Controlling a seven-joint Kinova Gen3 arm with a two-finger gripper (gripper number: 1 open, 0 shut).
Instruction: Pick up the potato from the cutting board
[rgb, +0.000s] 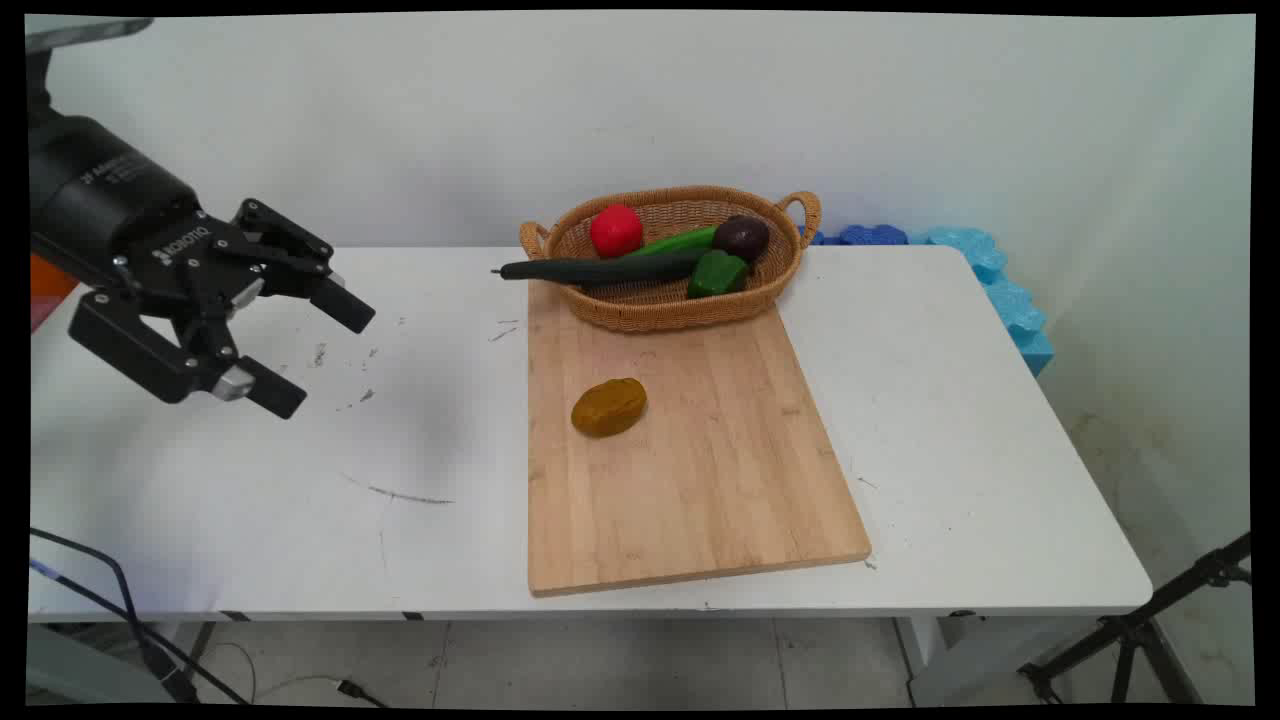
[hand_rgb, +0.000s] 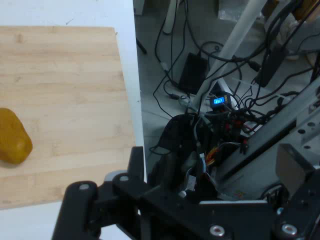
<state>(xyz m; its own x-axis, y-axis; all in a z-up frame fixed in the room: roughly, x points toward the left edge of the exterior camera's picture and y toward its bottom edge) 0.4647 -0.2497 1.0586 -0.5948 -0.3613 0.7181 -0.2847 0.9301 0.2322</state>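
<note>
Pincer (rgb: 318, 354) gapes wide, empty, over bare table (rgb: 960, 420) — 1 potato (rgb: 609, 407) on 1 board (rgb: 690, 440), 1 basket (rgb: 672, 302) behind.

Gripper (rgb: 322, 352): black, two-finger, at the left of the main view, in the upper half of the frame. Body enters from the upper-left edge and points right and slightly down. Fingers spread wide apart, one above the other, nothing between them. Hangs above the table surface, touching nothing.
</note>
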